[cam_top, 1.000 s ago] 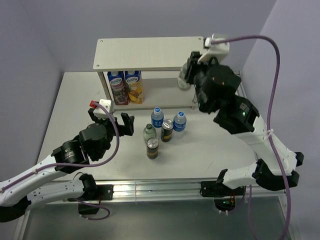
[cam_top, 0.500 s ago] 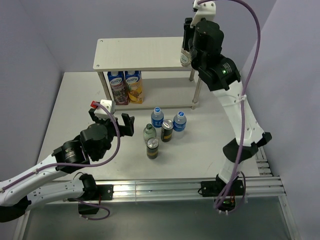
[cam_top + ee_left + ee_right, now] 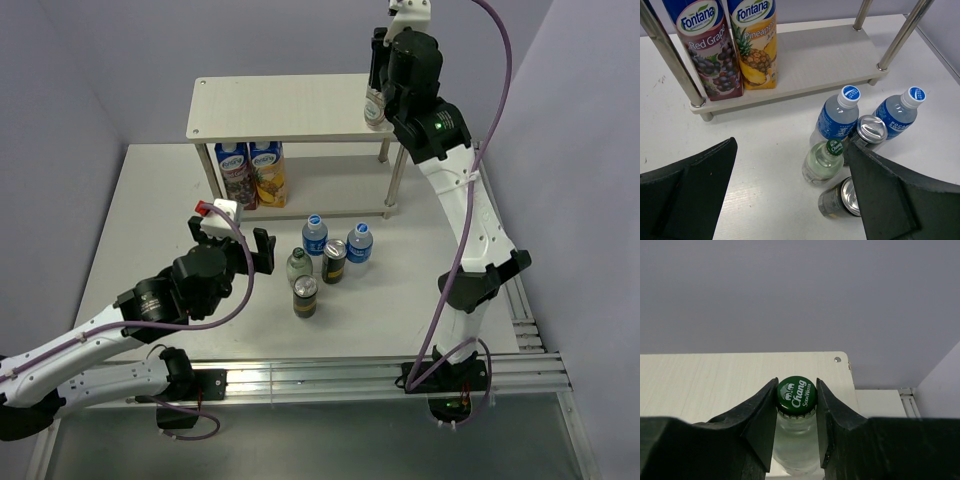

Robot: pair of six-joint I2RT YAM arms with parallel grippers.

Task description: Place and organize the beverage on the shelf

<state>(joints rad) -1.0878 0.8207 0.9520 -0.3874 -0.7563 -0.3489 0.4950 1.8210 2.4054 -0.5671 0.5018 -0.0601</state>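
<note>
**Green-capped bottle up at the top board, five drinks waiting below**

Here's the glass bottle (image 3: 796,442), green cap (image 3: 796,396) reading "Chang", upright over the right-hand end of the shelf's top board (image 3: 715,375), near the corner screw (whether its base touches the wood is hidden). The right gripper (image 3: 796,390) has it clamped by the neck, one finger pressed to each side of the cap, with the arm reaching high over the shelf (image 3: 290,105).

Down on the table (image 3: 150,220), just in front of the rack, the rest stand in a tight cluster: a second green-capped bottle (image 3: 823,161), two blue-capped water bottles (image 3: 837,117) (image 3: 900,112) at the back, a dark can (image 3: 870,131) between them and another can (image 3: 840,200) nearest the arms. All upright.

On the lower board (image 3: 820,60), at its left end, stand two Fontana juice cartons, red grape (image 3: 710,47) and pineapple (image 3: 754,42), side by side.

The left gripper (image 3: 792,150) hovers just left of the cluster, jaws spread wide, nothing in them.
</note>
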